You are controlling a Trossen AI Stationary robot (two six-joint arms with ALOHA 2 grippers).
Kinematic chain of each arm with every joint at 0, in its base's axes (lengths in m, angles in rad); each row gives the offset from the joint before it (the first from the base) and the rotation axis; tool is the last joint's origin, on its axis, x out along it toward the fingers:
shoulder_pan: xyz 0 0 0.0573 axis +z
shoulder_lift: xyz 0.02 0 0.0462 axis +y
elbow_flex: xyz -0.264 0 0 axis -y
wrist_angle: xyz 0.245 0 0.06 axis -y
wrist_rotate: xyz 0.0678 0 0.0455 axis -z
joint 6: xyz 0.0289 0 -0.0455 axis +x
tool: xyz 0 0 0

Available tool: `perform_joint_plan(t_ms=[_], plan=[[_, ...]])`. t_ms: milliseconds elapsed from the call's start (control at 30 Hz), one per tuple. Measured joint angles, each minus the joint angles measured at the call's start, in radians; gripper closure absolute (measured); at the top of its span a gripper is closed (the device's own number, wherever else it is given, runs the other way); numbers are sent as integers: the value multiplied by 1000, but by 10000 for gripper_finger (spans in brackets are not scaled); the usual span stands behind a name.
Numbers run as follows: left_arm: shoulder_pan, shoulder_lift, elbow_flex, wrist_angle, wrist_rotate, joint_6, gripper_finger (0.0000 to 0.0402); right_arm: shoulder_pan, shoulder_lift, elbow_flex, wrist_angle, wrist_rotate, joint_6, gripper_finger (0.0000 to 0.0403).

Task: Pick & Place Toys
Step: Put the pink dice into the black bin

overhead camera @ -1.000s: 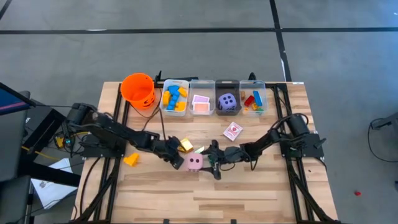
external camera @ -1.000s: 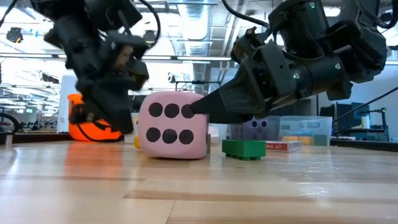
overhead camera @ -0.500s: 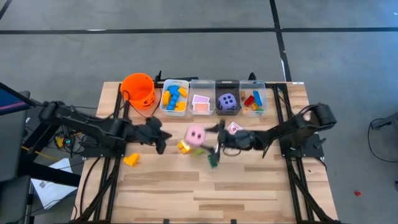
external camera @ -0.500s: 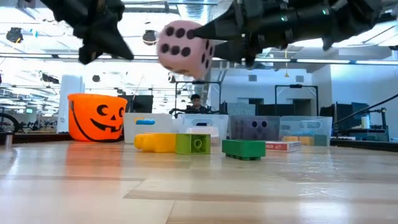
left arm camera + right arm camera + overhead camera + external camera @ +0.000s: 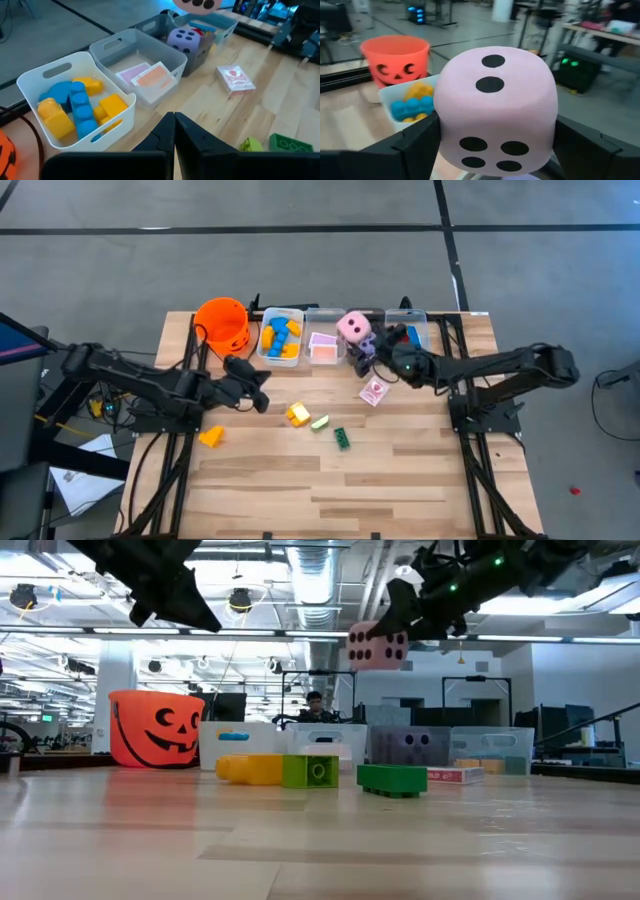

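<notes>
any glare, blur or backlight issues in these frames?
Low view: bright ceiling lights backlight both arms into dark silhouettes; the pink die held aloft by the right gripper stays readable. Right wrist view: die fills the frame, room behind soft, orange bucket slightly blurred. Left wrist view: shut left gripper dark and soft, bins crisp. High view: even light, no glare.

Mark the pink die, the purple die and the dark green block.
pink die (image 5: 353,326), high view, its top face.
purple die (image 5: 184,39), left wrist view, its dotted side.
dark green block (image 5: 391,778), low view, its front side.
</notes>
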Motion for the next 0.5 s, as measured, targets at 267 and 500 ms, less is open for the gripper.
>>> perform_joint_plan(t_ms=[267, 500], plan=[[0, 58, -1, 0, 0, -2, 402, -42, -6, 0, -48, -364, -45, 74], [0, 94, -1, 1, 0, -8, 402, -51, -6, 0, -143, -817, -151, 74]])
